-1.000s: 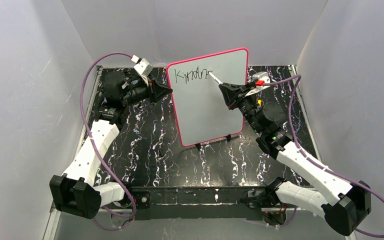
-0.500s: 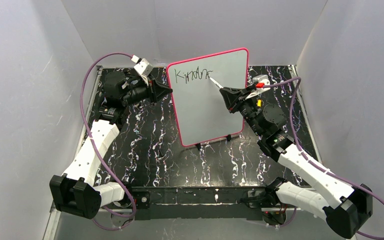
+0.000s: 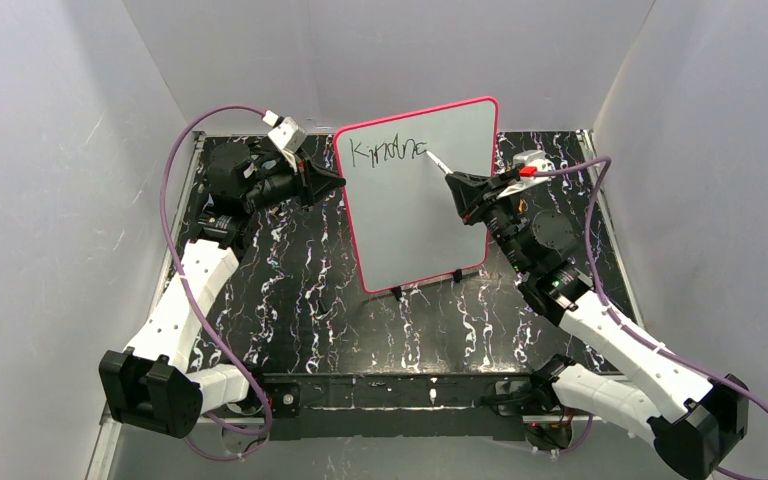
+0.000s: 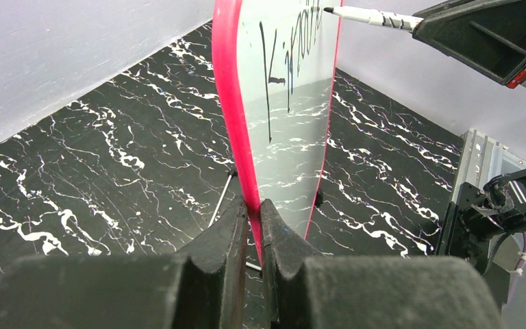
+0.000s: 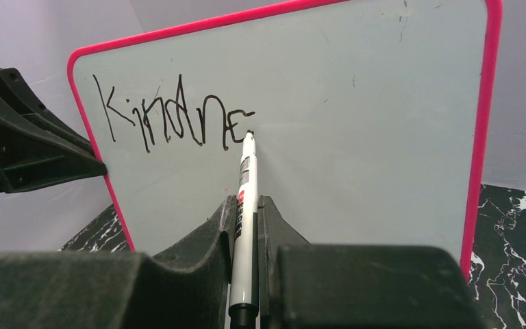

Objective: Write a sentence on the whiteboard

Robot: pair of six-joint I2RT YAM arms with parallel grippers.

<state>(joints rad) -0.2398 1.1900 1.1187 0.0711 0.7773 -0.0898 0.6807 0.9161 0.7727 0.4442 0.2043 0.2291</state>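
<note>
My left gripper (image 4: 253,218) is pinched shut on the left edge of the upright, pink-framed whiteboard (image 3: 420,220), mid-table. My right gripper (image 5: 246,205) clamps a white marker pen (image 5: 246,179), its tip at the end of the dark handwritten sentence (image 5: 171,120), which so far reads "Kindne". I'd press lightly and drift right for the "s".

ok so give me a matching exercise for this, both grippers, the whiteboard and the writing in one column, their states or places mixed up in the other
1 left gripper
2 right gripper
3 whiteboard
4 writing

A stands upright on the black marbled table
B shut on the marker
C shut on the board's pink frame
D along the top of the board, reads "Kindne"

Pairs: 1-C, 2-B, 3-A, 4-D
</note>
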